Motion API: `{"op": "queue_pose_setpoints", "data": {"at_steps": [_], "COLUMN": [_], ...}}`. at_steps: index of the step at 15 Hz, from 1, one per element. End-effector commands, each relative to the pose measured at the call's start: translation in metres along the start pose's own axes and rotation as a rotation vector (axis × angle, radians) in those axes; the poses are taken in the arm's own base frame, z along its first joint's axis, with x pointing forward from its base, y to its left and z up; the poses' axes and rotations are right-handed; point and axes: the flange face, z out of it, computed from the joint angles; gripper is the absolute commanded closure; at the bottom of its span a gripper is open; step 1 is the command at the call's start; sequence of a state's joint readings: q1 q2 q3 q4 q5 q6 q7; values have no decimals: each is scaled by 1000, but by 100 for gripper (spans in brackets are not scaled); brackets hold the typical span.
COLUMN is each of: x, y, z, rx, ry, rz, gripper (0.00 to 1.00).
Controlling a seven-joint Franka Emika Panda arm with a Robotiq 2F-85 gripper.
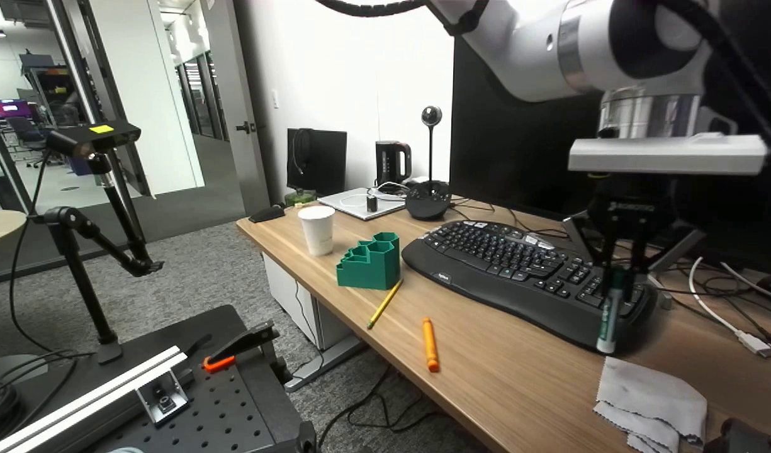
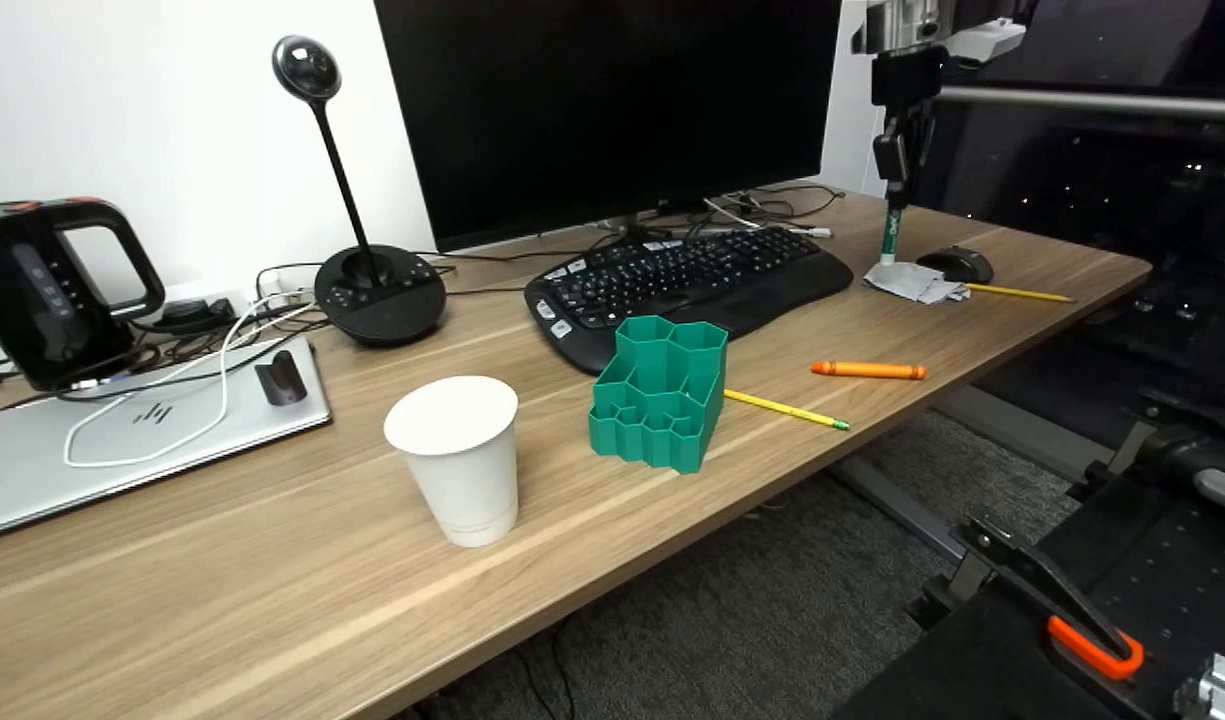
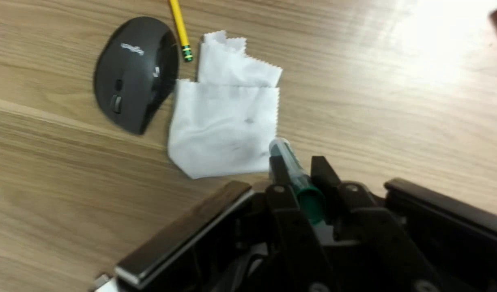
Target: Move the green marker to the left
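In an exterior view: gripper (image 1: 619, 283) clamped on the marker (image 1: 610, 318), which stands nearly upright, white end down, near the number-pad end of the keyboard (image 1: 517, 270). A cloth (image 1: 652, 397) just past that end. Bare desk (image 1: 498, 371) runs as a strip between keyboard and front edge; crayon (image 1: 430, 345) and a pencil (image 1: 385, 304) lie in it, both near that edge. "Robotiq" shows on the gripper body; keyboard logo barely legible.

In an exterior view: marker's low end at the cloth; touching or not, cannot tell. A mouse (image 2: 957, 265) close by. A holder (image 2: 657, 397) stands between keyboard and front edge, narrowing the strip. Wider bare desk around the cup (image 2: 462, 465). A laptop (image 2: 177, 427) bears the HP logo; marker lettering too small to read.

In the wrist view: marker pinched, slanting across the frame, white end overlapping the cloth's edge. A second pencil (image 3: 180, 28) ends between mouse and cloth. Open desk right of the cloth in frame and below the mouse. Mouse reads "logitech", upside down.
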State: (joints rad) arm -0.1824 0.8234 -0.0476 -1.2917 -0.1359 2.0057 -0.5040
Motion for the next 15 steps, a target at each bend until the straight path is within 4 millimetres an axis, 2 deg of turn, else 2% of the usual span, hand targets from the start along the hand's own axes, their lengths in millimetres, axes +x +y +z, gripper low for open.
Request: {"op": "queue_pose_setpoints", "data": {"at_steps": [1, 4, 6, 10, 13, 14, 15], "x": [-18, -33, -49, -75, -90, -93, -97], "y": [-52, -84, -99, -115, -122, -124, -126], "z": [13, 26, 33, 45, 47, 48, 48], "rx": [17, 13, 18, 12, 0, -5, -9], "ry": [-32, -26, -18, -2, 16, 18, 20], "rz": [-128, -159, -169, -176, -183, -186, -187], "gripper": [95, 95, 95, 95, 95, 91, 55]}}
